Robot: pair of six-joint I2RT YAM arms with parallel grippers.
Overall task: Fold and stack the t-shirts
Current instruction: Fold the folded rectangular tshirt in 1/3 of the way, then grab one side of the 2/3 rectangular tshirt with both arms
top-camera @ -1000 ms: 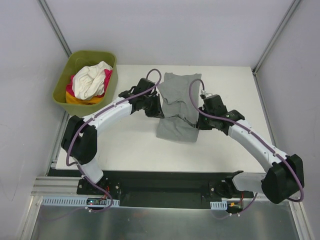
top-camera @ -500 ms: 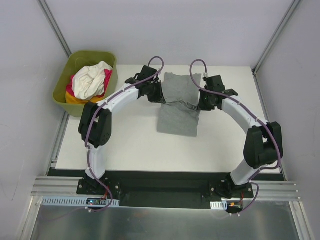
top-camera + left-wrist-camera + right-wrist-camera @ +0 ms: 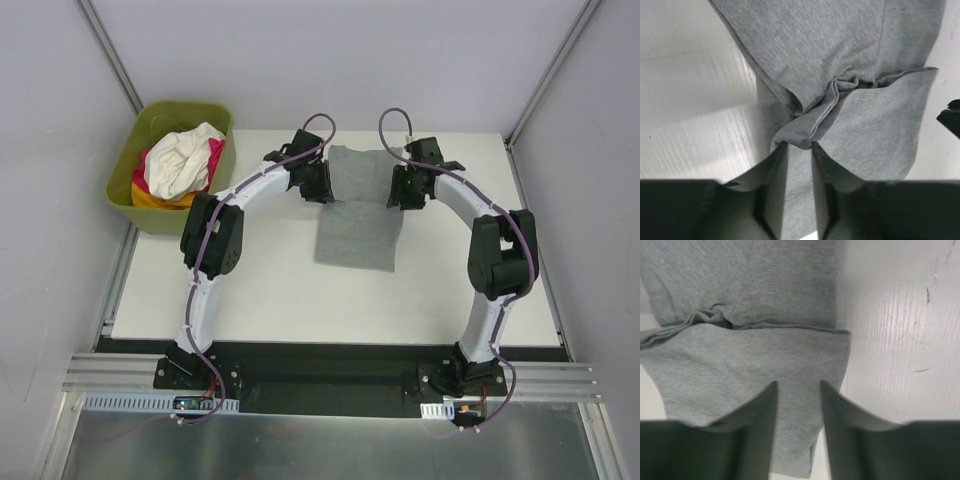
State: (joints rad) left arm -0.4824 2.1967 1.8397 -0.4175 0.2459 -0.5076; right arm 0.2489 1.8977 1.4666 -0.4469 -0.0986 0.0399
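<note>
The left hand (image 3: pixel 799 145) was set narrow, and a bunched fold of the grey shirt (image 3: pixel 840 50) came up right to its tips. From the wrist view I could not tell whether the fingers (image 3: pixel 775 165) actually clamped that fold or only stood against it. The right hand (image 3: pixel 799 384) was held wider, with nothing between its fingers (image 3: pixel 760 405), and it sat low over a flat layer of the same shirt near its right edge.

The shirt lay on the far middle of the desk (image 3: pixel 260 290), folded in layers. A hemmed edge ran across it between the two hands, rumpled at the left end and straight at the right. In the top view each hand covered one side edge of the shirt's far part, the left hand on the left and the right on the right. The nearer part lay bare and flat.

Both arms arched in from the near edge, and their purple cables (image 3: pixel 320 125) looped above the hands. The tub (image 3: pixel 120 170) stood off the desk's far left corner, well apart from the grey shirt, with the left arm between them. A white shirt (image 3: pixel 180 160) was heaped in it over a pink one (image 3: pixel 215 160) and an orange one (image 3: pixel 155 197).
</note>
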